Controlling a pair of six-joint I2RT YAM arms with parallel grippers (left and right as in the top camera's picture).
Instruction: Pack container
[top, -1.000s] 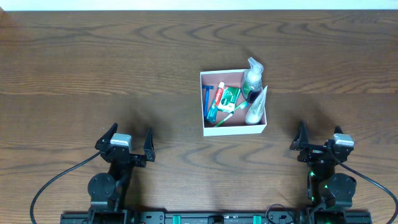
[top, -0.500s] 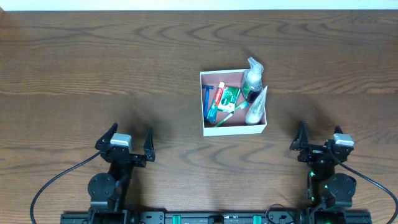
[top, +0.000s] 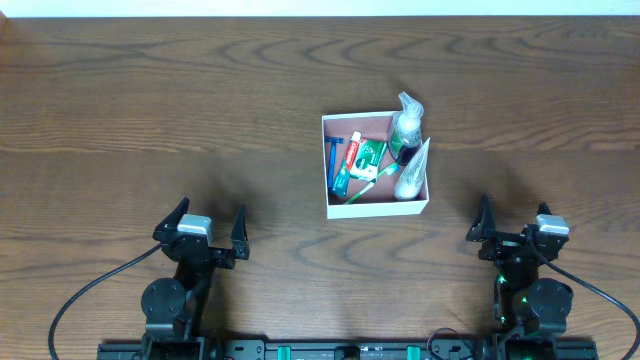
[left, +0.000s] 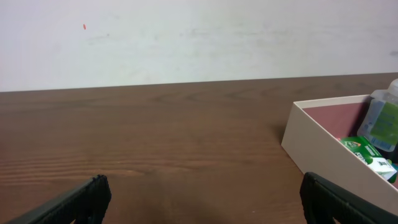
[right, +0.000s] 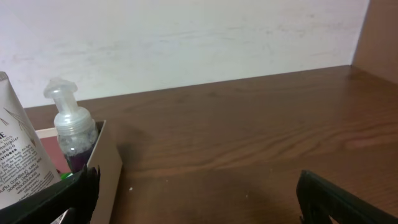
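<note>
Mid-table, slightly right of centre: container, open top up, white walls, pinkish floor. Inside: blue-handled razor or brush along left wall, green box in middle, pump bottle and white tube against right wall, bottle head poking past far rim. Left gripper at near table edge, jaws spread wide, holding nothing. Right gripper also spread wide, empty, at near edge. Both well apart from container.
</note>
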